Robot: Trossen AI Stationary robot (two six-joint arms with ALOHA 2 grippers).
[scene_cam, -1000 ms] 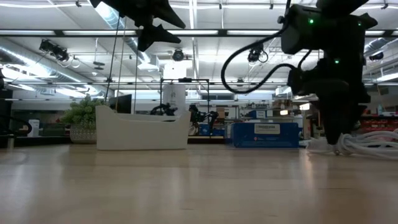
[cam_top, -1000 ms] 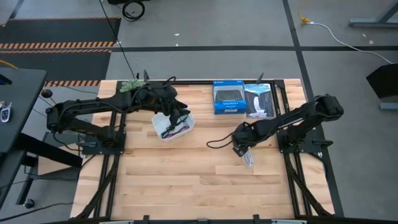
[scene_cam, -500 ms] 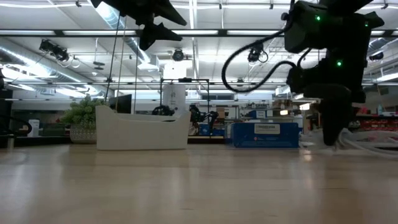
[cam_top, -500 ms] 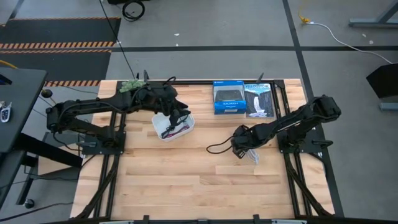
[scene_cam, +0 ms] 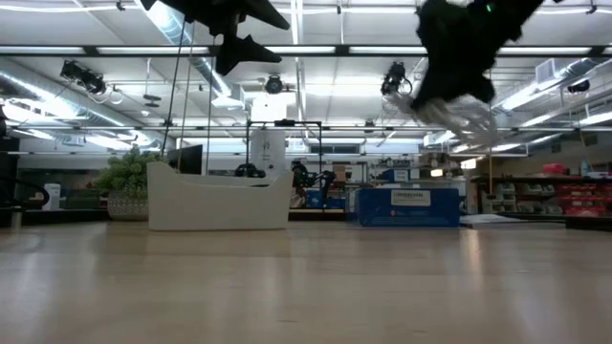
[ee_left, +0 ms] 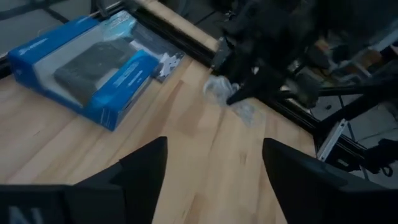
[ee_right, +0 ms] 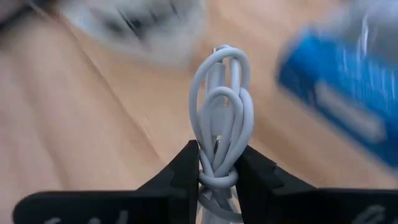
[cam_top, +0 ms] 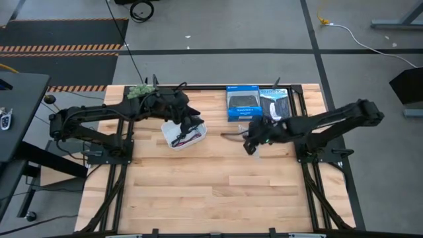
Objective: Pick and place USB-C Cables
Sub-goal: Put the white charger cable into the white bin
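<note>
White cable (ee_right: 219, 118): I see it as a thin white cord looped several times into a narrow bundle, knotted near its lower end. It hangs above the table, clear of the wood, some way to the right of the white bin; in the low view (scene_cam: 457, 113) it shows as a pale blur under the dark wrist.
Right gripper (ee_right: 217, 168): my right claw is narrow, both fingers pinching the knotted end of the white cable. From above (cam_top: 252, 143) it sits just in front of the blue box, between that box and the white bin.
White bin (cam_top: 184, 133): a small white tub toward the left back of the table. I can make out dark and reddish cord inside, but not each one.
Left gripper (ee_left: 211, 165): my left claw is spread wide with nothing between the fingers. From above (cam_top: 186, 123) it hovers over the bin's back edge.
Blue box (cam_top: 243, 104): a blue and black retail box lying flat at the table's back edge, well right of the bin.
Second box (cam_top: 275, 106): darker, touching the blue box's right side.
Table (cam_top: 198, 192): pale wood planks in a black frame.
Room: grey floor with striped mats beyond the table; the low view shows shelving, ceiling lights and a potted plant (scene_cam: 125, 183) left of the bin.
</note>
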